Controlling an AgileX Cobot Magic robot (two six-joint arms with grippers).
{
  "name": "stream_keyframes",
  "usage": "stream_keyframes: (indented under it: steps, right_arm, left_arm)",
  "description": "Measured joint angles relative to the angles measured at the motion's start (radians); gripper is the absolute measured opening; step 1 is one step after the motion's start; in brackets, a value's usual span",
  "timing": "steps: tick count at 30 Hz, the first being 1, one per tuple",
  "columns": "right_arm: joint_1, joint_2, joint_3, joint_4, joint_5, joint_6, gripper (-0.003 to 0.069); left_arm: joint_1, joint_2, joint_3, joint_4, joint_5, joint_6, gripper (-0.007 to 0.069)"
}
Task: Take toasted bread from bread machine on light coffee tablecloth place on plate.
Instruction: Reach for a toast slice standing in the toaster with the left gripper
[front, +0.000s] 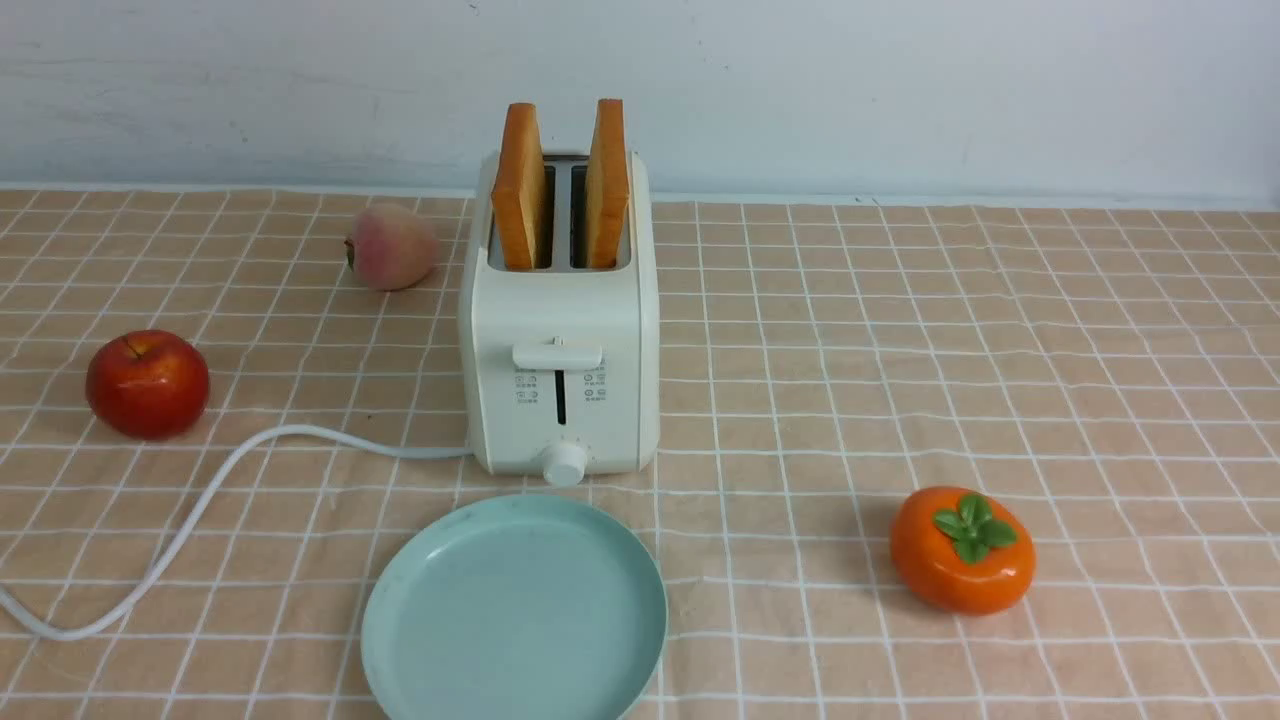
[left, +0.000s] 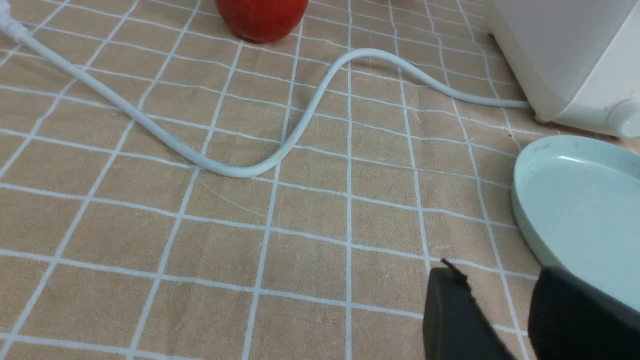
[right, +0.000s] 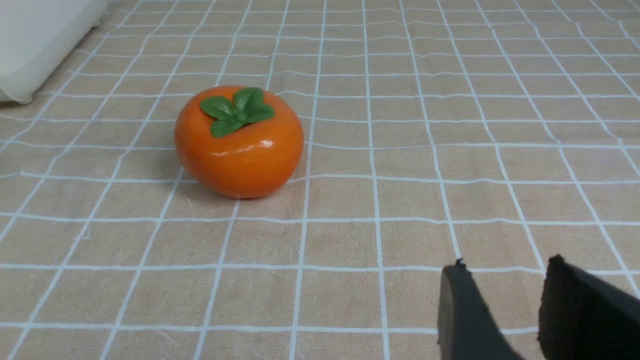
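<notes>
On light coffee tablecloth (front: 900, 350), bread machine (front: 560, 380), pale wall (front: 900, 90) behind

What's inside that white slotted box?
A left toast slice and a right toast slice stand upright, one per slot of the bread machine. Lower parts are hidden inside.

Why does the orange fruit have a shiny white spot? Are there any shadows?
Right wrist view: that spot is light glare on the glossy persimmon, with a soft shadow beneath it. Left wrist view: a thin bright glint on the plate. Front view: even light, only faint shadows beside the apple.
</notes>
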Motion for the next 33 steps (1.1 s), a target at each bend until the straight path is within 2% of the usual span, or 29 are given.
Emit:
stream_keyframes:
  steps: [23, 27, 28, 30, 33]
  right_arm:
    - [0.000, 0.000, 0.000, 0.000, 0.000, 0.000, 0.0240]
    - [0.000, 0.000, 0.000, 0.000, 0.000, 0.000, 0.0240]
    - [0.000, 0.000, 0.000, 0.000, 0.000, 0.000, 0.0240]
    - [0.000, 0.000, 0.000, 0.001, -0.002, 0.000, 0.0240]
    - [0.000, 0.000, 0.009, 0.112, -0.076, 0.024, 0.0240]
  left_arm:
    - [0.000, 0.000, 0.000, 0.014, -0.020, -0.001, 0.0238]
    - [0.000, 0.000, 0.000, -0.040, -0.129, -0.037, 0.0238]
    - [0.000, 0.000, 0.000, -0.089, -0.210, -0.080, 0.0238]
    - [0.000, 0.000, 0.000, -0.128, -0.261, -0.105, 0.0238]
    - [0.000, 0.000, 0.000, -0.206, -0.370, -0.151, 0.0238]
